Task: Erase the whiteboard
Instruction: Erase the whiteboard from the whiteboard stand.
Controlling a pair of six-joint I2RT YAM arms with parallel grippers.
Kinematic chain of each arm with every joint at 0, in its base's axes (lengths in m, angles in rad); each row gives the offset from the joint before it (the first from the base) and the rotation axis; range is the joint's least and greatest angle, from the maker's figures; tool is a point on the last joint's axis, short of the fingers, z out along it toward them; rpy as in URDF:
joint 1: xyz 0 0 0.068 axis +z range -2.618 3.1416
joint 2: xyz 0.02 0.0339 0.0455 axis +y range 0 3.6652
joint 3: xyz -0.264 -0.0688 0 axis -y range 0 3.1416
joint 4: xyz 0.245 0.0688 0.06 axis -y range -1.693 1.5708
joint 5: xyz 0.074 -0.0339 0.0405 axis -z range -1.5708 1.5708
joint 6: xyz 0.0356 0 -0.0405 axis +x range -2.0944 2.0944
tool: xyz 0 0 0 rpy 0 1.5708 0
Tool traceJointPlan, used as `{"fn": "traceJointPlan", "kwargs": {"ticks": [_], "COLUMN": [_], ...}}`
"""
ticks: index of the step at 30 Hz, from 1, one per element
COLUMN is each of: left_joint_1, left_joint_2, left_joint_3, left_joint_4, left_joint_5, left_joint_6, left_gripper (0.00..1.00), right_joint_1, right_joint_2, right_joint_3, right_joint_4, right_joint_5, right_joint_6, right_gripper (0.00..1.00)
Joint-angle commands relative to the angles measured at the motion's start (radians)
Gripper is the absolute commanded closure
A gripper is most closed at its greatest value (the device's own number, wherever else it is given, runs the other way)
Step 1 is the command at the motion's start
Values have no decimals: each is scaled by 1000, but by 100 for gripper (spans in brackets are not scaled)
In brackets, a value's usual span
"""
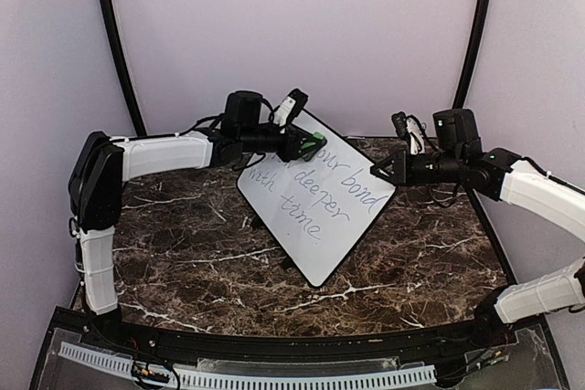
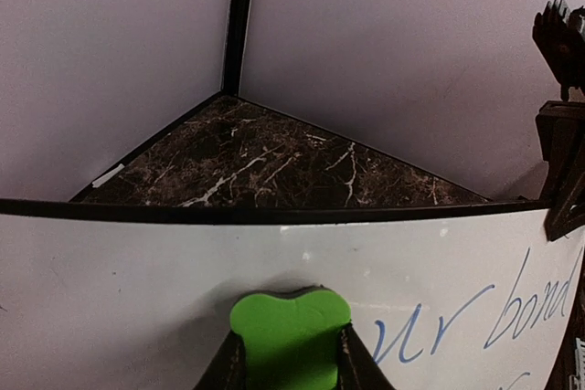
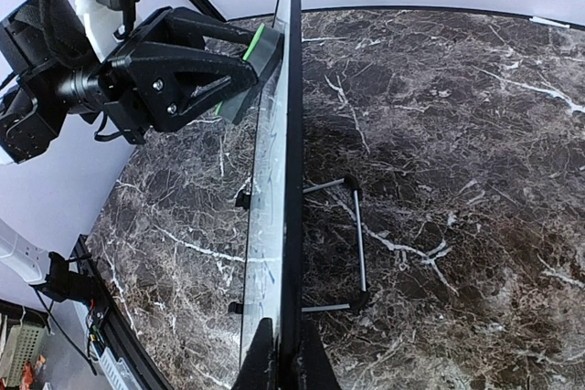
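Observation:
The whiteboard stands tilted on the marble table, with blue handwritten words across its face. My left gripper is shut on a green eraser and presses it flat against the board's upper left area. In the left wrist view the eraser sits between my fingers on a wiped white patch of the whiteboard, just left of the letters "ur bond". My right gripper is shut on the board's right edge. The right wrist view shows the whiteboard edge-on, clamped between the right gripper's jaws.
A wire stand props the board from behind on the dark marble table. Curved pale walls with black vertical seams close the back. The left gripper shows left of the board in the right wrist view.

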Motion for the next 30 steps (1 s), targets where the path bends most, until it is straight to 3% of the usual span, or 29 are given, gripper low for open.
{"fn": "traceJointPlan", "kwargs": {"ticks": [1,15,18,27,30], "left_joint_1": [-17,-17,-17,-19,-20], "left_joint_2": [63,-64,-60,45,72], "left_joint_3": [45,-293,-274,9,42], "left_joint_4": [-120,-17,-14,-114,-128], "left_joint_5": [14,26,30,16,2], "left_joint_6": [15,-30,-32,-32,-40], "left_gripper": [91,91,91,91,91], "right_joint_1": [89,89,89,90,90], "right_joint_2": [16,27,27,14,10], "right_joint_3": [-15,-26,-28,-35,-34], "right_joint_4": [4,24,27,23,18], "right_joint_5": [-171,-178,-181,-171,-169], "right_joint_6": [-175,-177,-173,-167,-167], "right_gripper": [100,100,100,100,100]}}
